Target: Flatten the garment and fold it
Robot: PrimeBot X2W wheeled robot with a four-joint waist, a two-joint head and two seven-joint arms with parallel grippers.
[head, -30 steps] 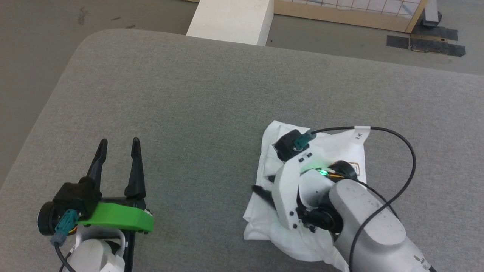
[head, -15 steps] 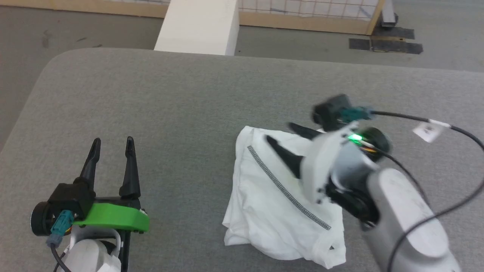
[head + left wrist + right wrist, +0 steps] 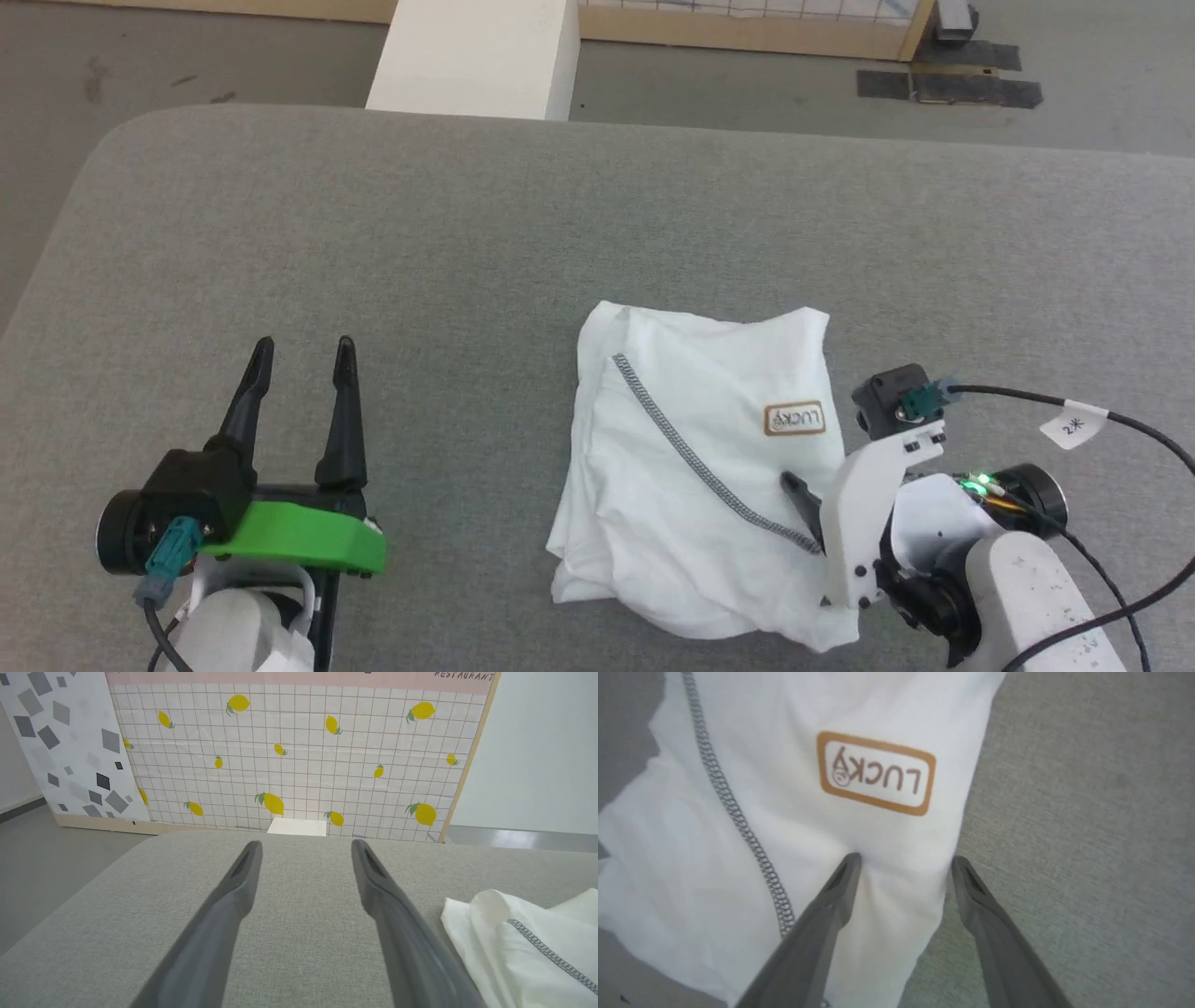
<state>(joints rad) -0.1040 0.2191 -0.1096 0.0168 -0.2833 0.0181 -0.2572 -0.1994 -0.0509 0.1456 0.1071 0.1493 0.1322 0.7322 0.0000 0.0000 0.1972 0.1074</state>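
Grey fabric desk (image 3: 467, 233). White garment (image 3: 691, 448) lies right of centre on it, thin and rumpled, folded to a rough square. White box (image 3: 476, 56) stands beyond the desk's far edge. Left tool (image 3: 305, 343) is released, fingers spread over bare desk, well apart from the garment. Right tool (image 3: 906, 859) is released, straddling the garment's right edge. A dark zigzag seam (image 3: 700, 467) runs diagonally. A tan-bordered "LUCKY" patch (image 3: 794, 419) sits beside it.
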